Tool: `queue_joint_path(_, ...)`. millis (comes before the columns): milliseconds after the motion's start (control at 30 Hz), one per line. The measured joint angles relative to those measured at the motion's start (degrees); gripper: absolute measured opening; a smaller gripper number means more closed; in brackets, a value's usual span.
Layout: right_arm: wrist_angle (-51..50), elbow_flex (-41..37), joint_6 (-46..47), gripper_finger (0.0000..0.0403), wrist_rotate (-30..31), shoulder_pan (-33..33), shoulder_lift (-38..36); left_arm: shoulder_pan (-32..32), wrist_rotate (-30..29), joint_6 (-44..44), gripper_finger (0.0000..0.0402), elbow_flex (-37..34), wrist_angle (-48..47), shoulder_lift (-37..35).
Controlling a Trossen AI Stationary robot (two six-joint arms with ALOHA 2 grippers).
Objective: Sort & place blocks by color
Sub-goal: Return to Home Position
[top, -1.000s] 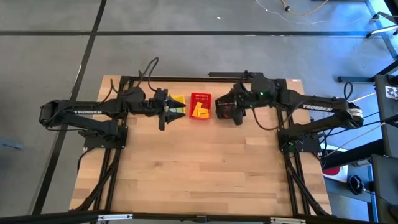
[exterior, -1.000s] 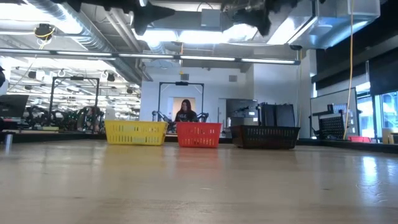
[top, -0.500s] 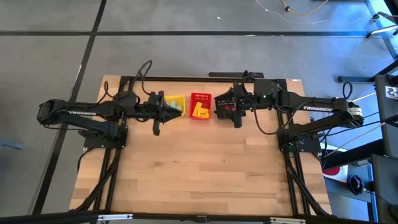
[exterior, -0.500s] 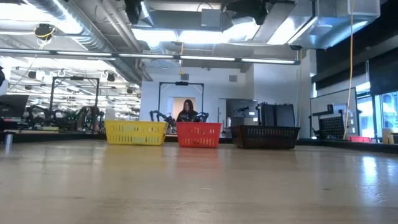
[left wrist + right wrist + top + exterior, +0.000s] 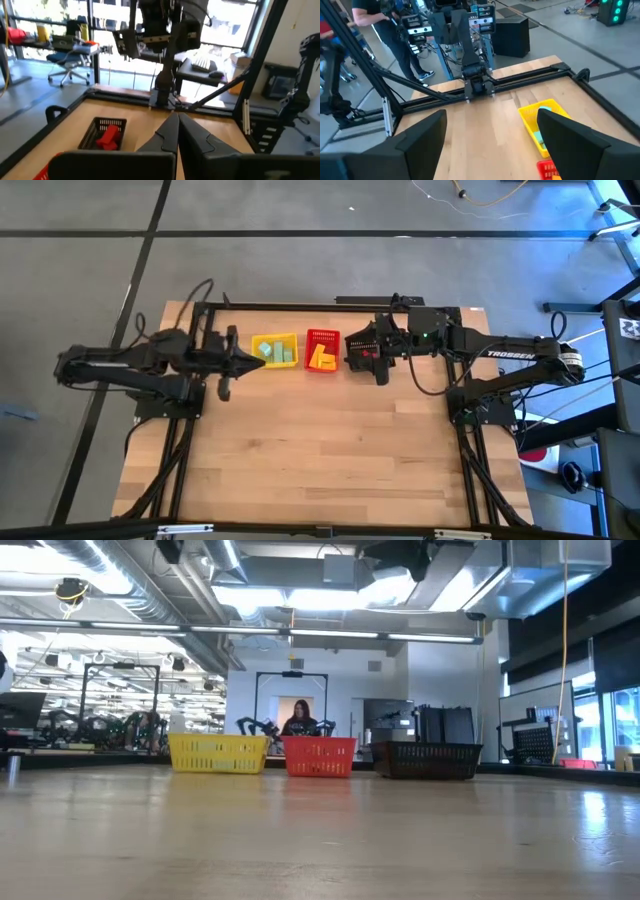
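Three mesh baskets stand in a row at the table's far side. The yellow basket holds pale teal-green blocks. Yellow blocks lie in the red basket. The black basket holds a red block. My left gripper is shut and holds nothing, in the air just left of the yellow basket. My right gripper hangs open over the black basket and hides most of it from above. In the right wrist view its fingers stand wide apart with nothing between them.
The near half of the wooden table carries no objects. A black frame rail runs along the far edge. A person sits in the room beyond the baskets.
My left gripper has drawn back from over the yellow basket toward the table's left edge and has shut with nothing in it. The yellow basket with its teal-green blocks now shows in full. My right gripper has risen slightly over the black basket.
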Motion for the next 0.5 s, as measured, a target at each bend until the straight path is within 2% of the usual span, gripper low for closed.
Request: queue_joint_path(500, 0.1, 0.0, 5.1, 0.0312, -0.5, 0.0, 0.0, 0.0, 0.0, -3.6, 0.0000, -22.3, 2.4, -30.2)
